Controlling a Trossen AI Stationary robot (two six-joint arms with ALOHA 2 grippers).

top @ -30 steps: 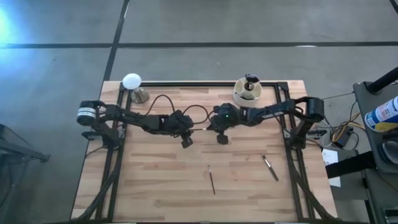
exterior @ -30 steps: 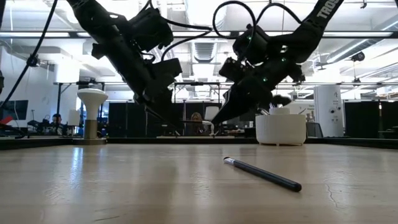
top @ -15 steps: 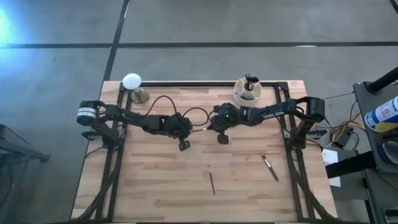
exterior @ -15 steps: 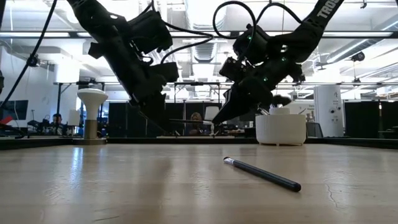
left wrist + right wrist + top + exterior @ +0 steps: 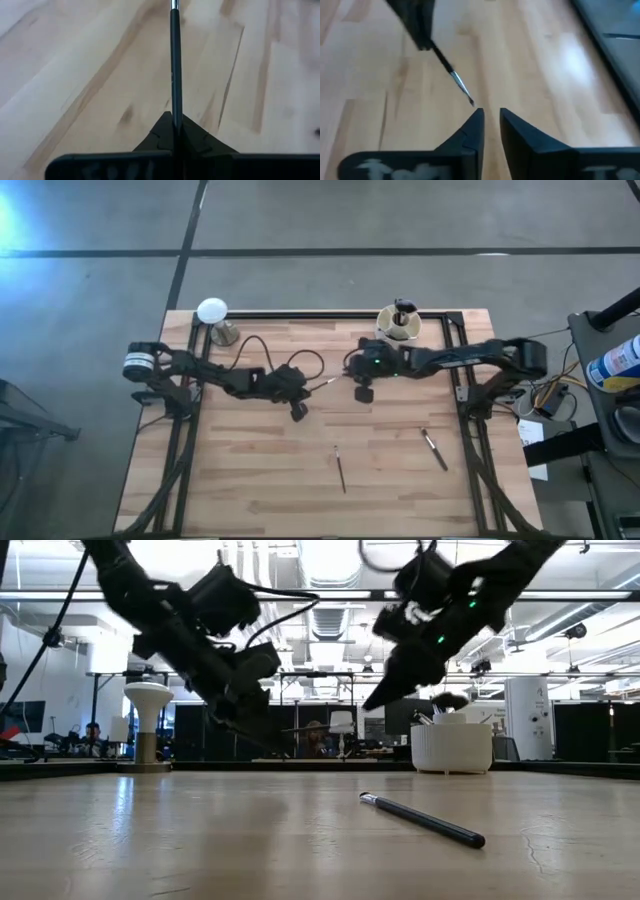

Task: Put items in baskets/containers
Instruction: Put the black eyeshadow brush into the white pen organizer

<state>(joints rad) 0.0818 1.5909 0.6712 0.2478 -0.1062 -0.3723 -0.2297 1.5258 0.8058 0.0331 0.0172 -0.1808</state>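
Note:
My left gripper [image 5: 303,387] is over the table's middle, shut on a thin dark brush [image 5: 173,60] whose metal-collared tip [image 5: 462,90] points toward my right gripper [image 5: 490,122]. That gripper stands open just beyond the tip, higher up, with nothing between its fingers. The cream-white cup [image 5: 397,327] stands on the table at the far edge with brushes sticking up out of it; it also shows in the low view [image 5: 452,747]. Two more brushes [image 5: 340,470] [image 5: 434,449] lie flat on the near half of the table. My left gripper pinches the brush's handle [image 5: 174,114] between its two fingertips, at the end away from the metal collar. The fingers come from the table's left, slanting down, and lie along the brush. The brush sticks out ahead of them toward the right, clear of the table.
A white disc on a metallic stand [image 5: 212,311] stands at the far left corner. Black frame rails [image 5: 190,430] run along both sides of the table. Bare wood lies between the grippers and the two loose brushes.
My left gripper has shut on the brush that my right gripper was holding out and has sunk a little. My right gripper has let go, risen and drawn back toward the table's right and far side. The brush stays with the left gripper, clear of the table.

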